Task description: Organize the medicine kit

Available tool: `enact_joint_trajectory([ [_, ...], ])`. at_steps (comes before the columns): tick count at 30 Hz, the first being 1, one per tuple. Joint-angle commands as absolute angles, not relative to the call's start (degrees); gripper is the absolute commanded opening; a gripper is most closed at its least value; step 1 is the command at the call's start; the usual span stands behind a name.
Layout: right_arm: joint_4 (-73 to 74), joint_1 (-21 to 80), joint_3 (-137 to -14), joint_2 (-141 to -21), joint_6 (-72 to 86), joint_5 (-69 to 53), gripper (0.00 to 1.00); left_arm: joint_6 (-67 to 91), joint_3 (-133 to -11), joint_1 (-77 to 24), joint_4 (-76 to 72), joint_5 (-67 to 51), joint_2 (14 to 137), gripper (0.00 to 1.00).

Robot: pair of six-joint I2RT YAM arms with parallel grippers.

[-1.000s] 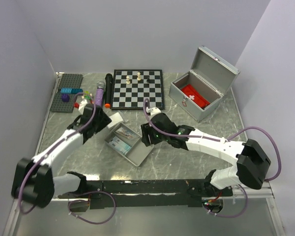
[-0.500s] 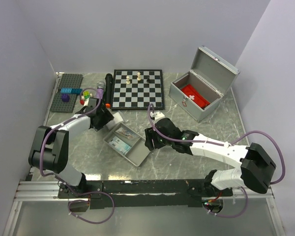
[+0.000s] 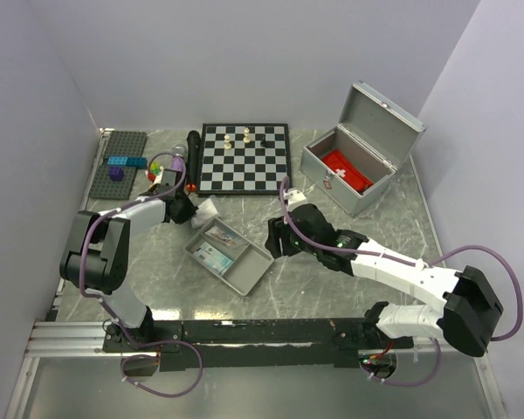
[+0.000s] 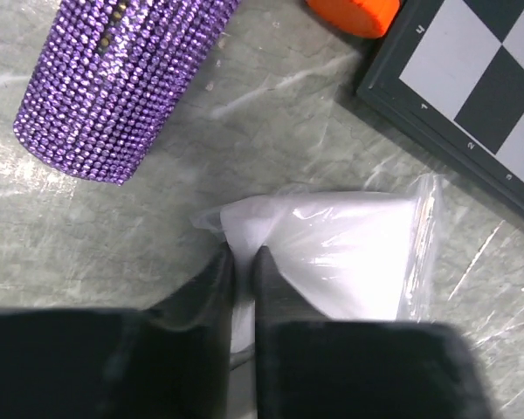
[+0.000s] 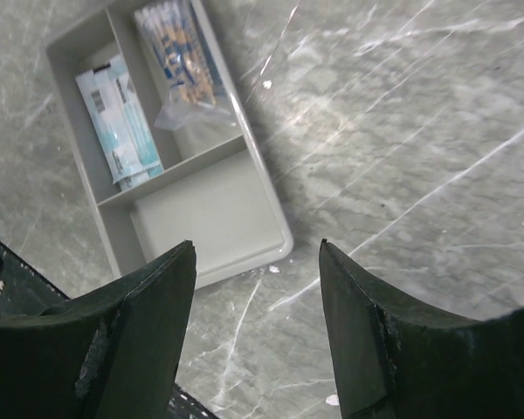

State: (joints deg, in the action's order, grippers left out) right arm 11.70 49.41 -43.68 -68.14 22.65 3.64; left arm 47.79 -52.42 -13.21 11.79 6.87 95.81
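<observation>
A white plastic-wrapped packet [image 4: 332, 253] lies on the marble table just left of the grey divided tray [image 3: 249, 272]. My left gripper [image 4: 243, 262] is shut on the packet's near corner; in the top view the left gripper [image 3: 189, 209] sits beside the white packet [image 3: 209, 209]. The tray [image 5: 210, 227] holds a blue-and-white packet [image 5: 122, 122] and a bag of swabs [image 5: 179, 52]; its big compartment is bare. Just past the tray's right corner my right gripper [image 5: 256, 247] hangs open over bare table, and the top view shows the right gripper [image 3: 278, 241] holding nothing. The grey medicine case [image 3: 358, 166] stands open at the back right.
A purple glitter microphone [image 4: 113, 78] and an orange piece [image 4: 354, 13] lie just beyond the packet. The chessboard [image 3: 244, 157] with a few pieces lies behind. A black microphone [image 3: 193, 144] and a grey brick plate [image 3: 132, 143] with bricks sit at the back left.
My left gripper came down to the white packet and shut on its corner. The right gripper drew back to the right, away from the tray, still open.
</observation>
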Motion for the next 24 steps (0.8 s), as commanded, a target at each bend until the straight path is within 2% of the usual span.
enact_joint_trajectory([
  [1,12.0,48.5,-43.6,-64.7,21.7,5.0,0.65,46.7,-52.0,-13.9,13.4,6.8,93.8,0.03],
  [7,13.1,48.5,-45.4,-63.2,21.4,3.3,0.66,47.9,-50.1,-14.6,13.5,2.9,79.7,0.01],
  [12,10.3,48.2,-48.1,-62.5,21.7,-4.7,0.71,49.7,-39.7,-15.1,0.5,-8.4,63.0,0.01],
  [16,6.4,47.2,-49.7,-62.6,24.1,-10.5,0.78,51.1,-35.0,-15.8,-4.7,-15.2,56.7,0.01],
  [20,3.3,46.1,-50.7,-62.5,25.7,-12.7,0.84,50.5,-34.1,-16.8,-0.6,-11.6,53.5,0.01],
  [22,3.9,45.8,-52.1,-63.5,25.5,-12.7,0.84,50.0,-33.9,-16.8,2.7,-7.8,52.5,0.01],
  [24,3.4,45.4,-52.6,-64.4,25.8,-14.1,0.85,49.6,-33.3,-16.8,1.6,-8.8,51.2,0.01],
])
